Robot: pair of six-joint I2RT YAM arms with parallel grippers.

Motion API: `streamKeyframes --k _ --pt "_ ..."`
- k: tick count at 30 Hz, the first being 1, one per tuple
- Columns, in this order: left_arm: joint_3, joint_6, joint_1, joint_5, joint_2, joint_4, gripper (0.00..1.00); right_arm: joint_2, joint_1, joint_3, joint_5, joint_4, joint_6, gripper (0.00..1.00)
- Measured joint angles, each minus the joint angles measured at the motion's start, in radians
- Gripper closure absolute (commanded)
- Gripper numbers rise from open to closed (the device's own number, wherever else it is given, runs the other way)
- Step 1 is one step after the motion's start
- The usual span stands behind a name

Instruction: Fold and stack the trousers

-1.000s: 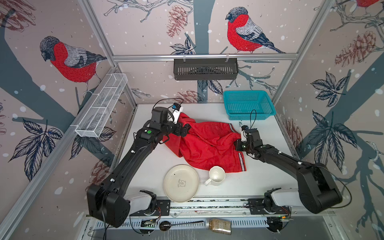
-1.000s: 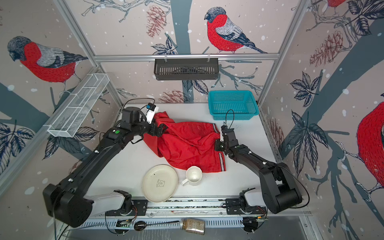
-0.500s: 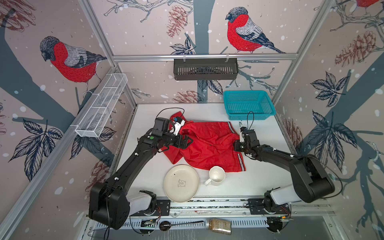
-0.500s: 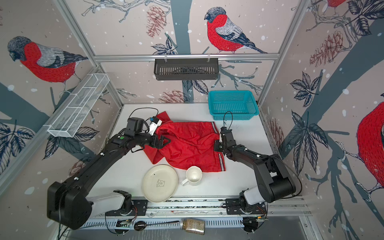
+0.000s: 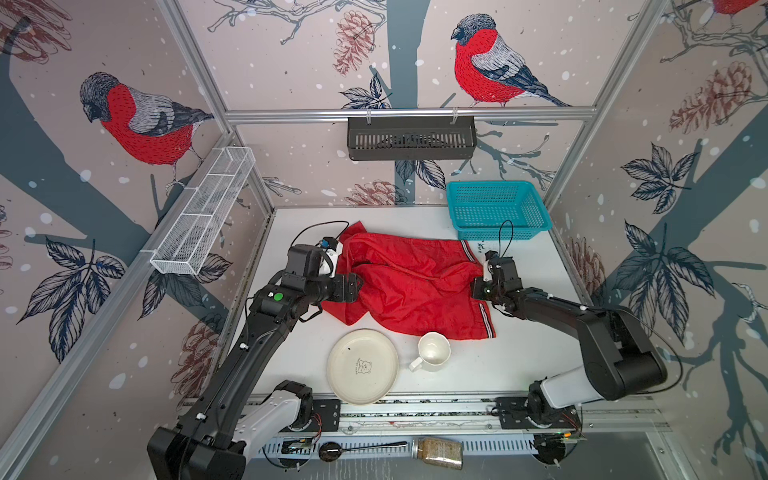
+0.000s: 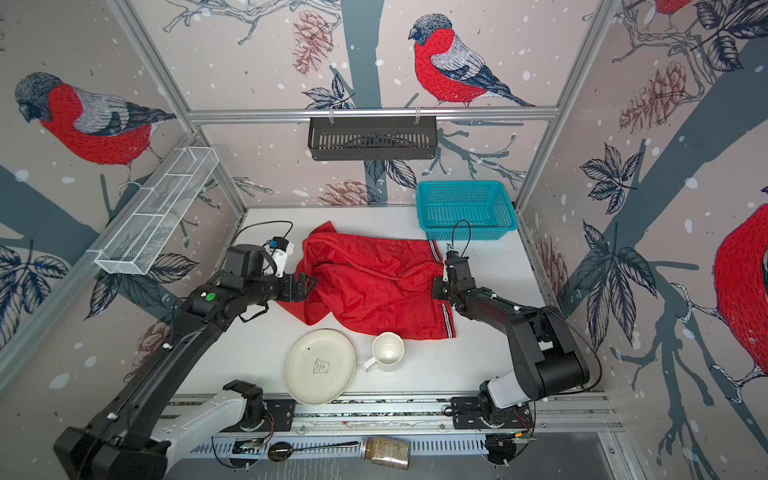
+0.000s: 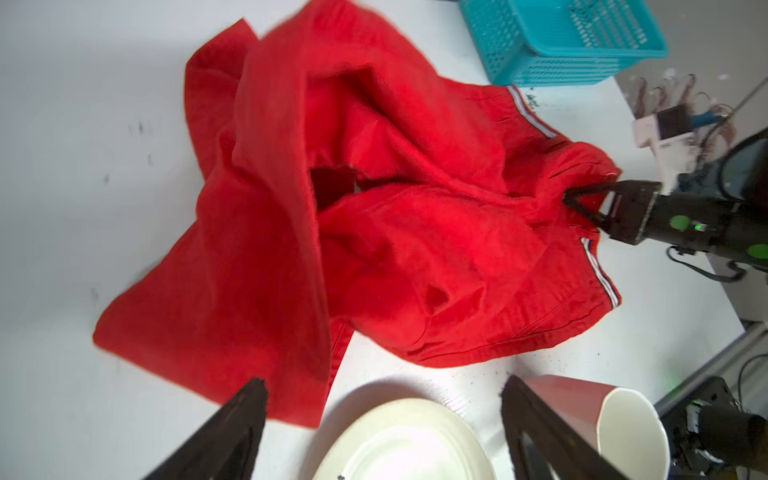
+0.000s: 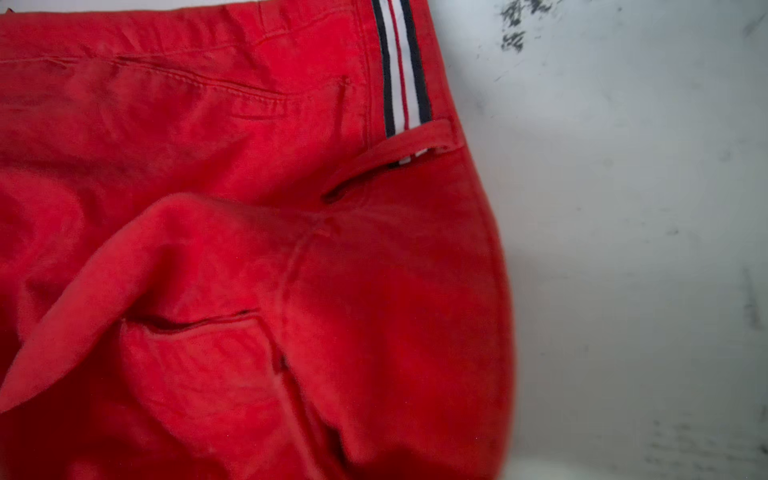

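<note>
Red thin fabric is lying crumpled in the middle of the white surface [image 5: 519, 361]: these are the trousers [image 5: 415, 286], spreading between the two arms in both top views, with one leg folding over on the left side. The striped band [image 8: 401, 66] of white, red and dark lines is running along the edge on the right.

The right claw [image 7: 571, 199] is pinching that right edge, its jaws standing narrow with a bunched fold of the trousers between them. The left claw [image 7: 382, 382] is hanging over the left part of the cloth with its jaws standing wide and nothing gripped between them; its fingers [image 7: 232, 428] are not touching the fabric.

A cream plate [image 5: 362, 365] and a white mug [image 5: 432, 351] are sitting side by side at the near side, the mug just beside the trousers' hem. A teal basket [image 5: 496, 208] is standing at the far right corner, near the cloth's far edge.
</note>
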State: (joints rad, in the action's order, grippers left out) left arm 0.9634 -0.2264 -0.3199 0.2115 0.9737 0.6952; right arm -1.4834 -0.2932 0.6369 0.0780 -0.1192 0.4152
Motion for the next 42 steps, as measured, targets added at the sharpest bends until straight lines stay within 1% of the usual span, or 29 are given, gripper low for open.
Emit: streamKeyframes --k 3,6,9,10,12,13,15,17,18,20,21,23,24,25,29,30,32,36,39,42 --pt "-0.040 -0.072 -0.045 -0.064 -0.019 0.005 0.14 0.005 0.007 0.001 0.003 0.010 -0.005 0.96" --pt "-0.101 -0.146 -0.048 -0.146 0.003 -0.028 0.20 0.013 0.011 0.003 0.008 0.018 -0.024 0.96" --pt "-0.191 -0.213 -0.055 -0.170 0.034 -0.066 0.27 0.042 0.024 0.000 0.011 0.035 -0.027 0.96" --pt "-0.215 -0.230 -0.058 -0.189 0.044 -0.070 0.30 0.055 0.028 -0.003 0.011 0.042 -0.029 0.96" --pt "-0.239 -0.264 -0.060 -0.219 0.052 -0.069 0.43 0.074 0.037 -0.010 0.011 0.055 -0.035 0.96" --pt "-0.246 -0.274 -0.060 -0.231 0.051 -0.075 0.47 0.083 0.041 -0.012 0.011 0.064 -0.047 0.96" --pt "-0.271 -0.283 -0.061 -0.242 0.051 -0.118 0.48 0.093 0.045 -0.013 0.011 0.076 -0.049 0.96" --pt "-0.309 -0.297 -0.061 -0.246 0.067 -0.164 0.52 0.105 0.046 -0.013 0.011 0.089 -0.053 0.96" --pt "-0.319 -0.297 -0.061 -0.248 0.080 -0.175 0.52 0.110 0.047 -0.013 0.012 0.094 -0.053 0.96" --pt "-0.317 -0.296 -0.061 -0.264 0.114 -0.196 0.52 0.124 0.050 -0.013 0.012 0.105 -0.056 0.96" --pt "-0.306 -0.296 -0.061 -0.271 0.129 -0.204 0.51 0.130 0.051 -0.013 0.012 0.111 -0.056 0.96" --pt "-0.273 -0.289 -0.061 -0.298 0.164 -0.225 0.51 0.144 0.051 -0.014 0.016 0.121 -0.056 0.96" --pt "-0.260 -0.288 -0.061 -0.304 0.180 -0.236 0.55 0.148 0.052 -0.015 0.019 0.122 -0.056 0.96" --pt "-0.246 -0.281 -0.061 -0.311 0.199 -0.246 0.62 0.151 0.052 -0.016 0.019 0.122 -0.056 0.96" --pt "-0.206 -0.262 -0.061 -0.340 0.268 -0.243 0.96 0.162 0.052 -0.024 0.019 0.127 -0.056 0.96" --pt "-0.197 -0.253 -0.060 -0.350 0.277 -0.237 1.00 0.169 0.053 -0.024 0.019 0.134 -0.056 0.96" --pt "-0.177 -0.237 -0.051 -0.367 0.281 -0.227 1.00 0.184 0.055 -0.024 0.023 0.137 -0.056 0.96" --pt "-0.107 -0.204 0.001 -0.404 0.256 -0.184 1.00 0.223 0.073 -0.023 0.023 0.153 -0.056 0.96" --pt "-0.018 -0.166 0.034 -0.455 0.217 -0.126 1.00 0.283 0.094 -0.007 0.018 0.203 -0.061 0.96" --pt "0.101 -0.108 0.043 -0.525 0.175 -0.055 1.00 0.354 0.121 0.036 0.000 0.260 -0.079 0.96"
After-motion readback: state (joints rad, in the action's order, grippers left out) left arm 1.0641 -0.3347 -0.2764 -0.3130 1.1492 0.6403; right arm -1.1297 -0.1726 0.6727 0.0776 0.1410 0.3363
